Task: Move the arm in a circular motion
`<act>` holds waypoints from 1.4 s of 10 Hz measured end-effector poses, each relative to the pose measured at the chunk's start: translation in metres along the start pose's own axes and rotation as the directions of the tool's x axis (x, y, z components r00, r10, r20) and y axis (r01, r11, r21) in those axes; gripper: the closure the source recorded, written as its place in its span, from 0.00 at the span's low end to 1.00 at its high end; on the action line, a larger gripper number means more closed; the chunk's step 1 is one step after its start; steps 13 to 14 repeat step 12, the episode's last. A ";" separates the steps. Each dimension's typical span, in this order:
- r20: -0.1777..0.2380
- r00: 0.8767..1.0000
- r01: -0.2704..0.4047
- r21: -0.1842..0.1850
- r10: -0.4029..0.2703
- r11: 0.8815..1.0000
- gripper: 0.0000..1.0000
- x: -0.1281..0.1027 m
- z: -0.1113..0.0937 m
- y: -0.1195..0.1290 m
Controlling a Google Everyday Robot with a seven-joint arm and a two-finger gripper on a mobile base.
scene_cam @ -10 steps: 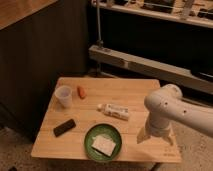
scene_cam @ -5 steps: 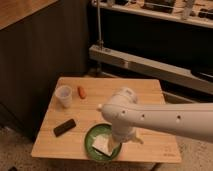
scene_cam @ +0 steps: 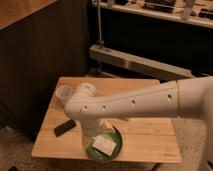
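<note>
Arm [scene_cam: 135, 102] reaches from right edge across wooden worktop [scene_cam: 145, 135], elbow joint over left-centre of worktop, lower segment pointing down toward front. Claw [scene_cam: 89, 145] at arm's end, low by left rim of green plate [scene_cam: 116, 149]; claw open. White slab [scene_cam: 104, 144] lies on plate near front edge. Clear cup [scene_cam: 63, 93] near back-left corner, just beside elbow. Dark bar [scene_cam: 65, 127] near left-front edge. Right half of worktop open.
</note>
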State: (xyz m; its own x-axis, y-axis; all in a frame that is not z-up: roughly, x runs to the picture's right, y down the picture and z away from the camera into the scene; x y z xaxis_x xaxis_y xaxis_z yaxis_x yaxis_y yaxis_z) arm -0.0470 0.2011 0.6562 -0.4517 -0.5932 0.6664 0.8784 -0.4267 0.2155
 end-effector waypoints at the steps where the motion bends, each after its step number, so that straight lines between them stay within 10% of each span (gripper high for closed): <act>1: -0.005 1.000 0.008 -0.003 -0.008 1.000 0.20 0.018 0.000 0.003; 9: -0.087 0.996 -0.007 0.013 0.008 1.000 0.20 0.198 -0.009 0.107; 14: -0.103 0.994 -0.037 0.011 0.038 0.999 0.20 0.230 -0.013 0.133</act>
